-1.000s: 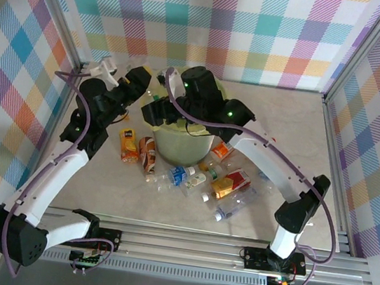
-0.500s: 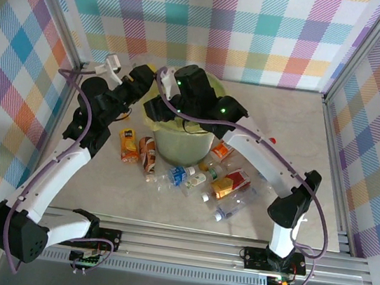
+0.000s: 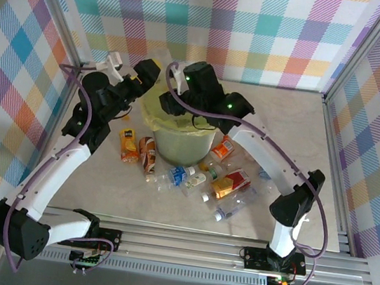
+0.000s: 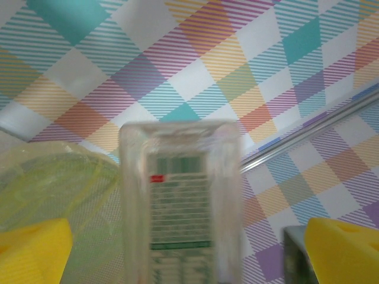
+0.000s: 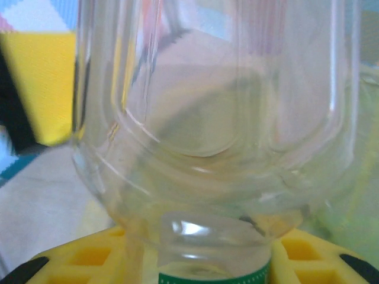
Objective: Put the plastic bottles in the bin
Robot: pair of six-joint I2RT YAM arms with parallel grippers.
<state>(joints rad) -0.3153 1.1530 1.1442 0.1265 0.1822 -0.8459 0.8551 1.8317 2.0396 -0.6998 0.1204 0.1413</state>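
Observation:
The bin [image 3: 184,140], pale green with a yellow-green bag [image 4: 53,183], stands mid-table. Over its far left rim a clear bottle [image 3: 160,60] hangs between both grippers. My left gripper [image 3: 149,71] is open: its yellow fingertips [image 4: 32,251] stand wide apart, and the blurred clear labelled bottle [image 4: 180,195] between them touches neither. My right gripper [image 3: 171,84] is shut on the neck of a clear bottle [image 5: 213,118] with a green band, whose body rises in front of the lens. More plastic bottles [image 3: 199,179] lie on the table in front of the bin.
Loose bottles ring the bin's near side: an orange-labelled one [image 3: 129,143], a brown one [image 3: 147,154], a red-labelled one [image 3: 223,149] and an orange carton-like one [image 3: 230,184]. Checkered walls and a metal frame [image 3: 333,134] close in the table.
The left gripper's jaws have opened wide off the clear bottle. The right gripper has closed on its neck. The right gripper has shifted back and to the right.

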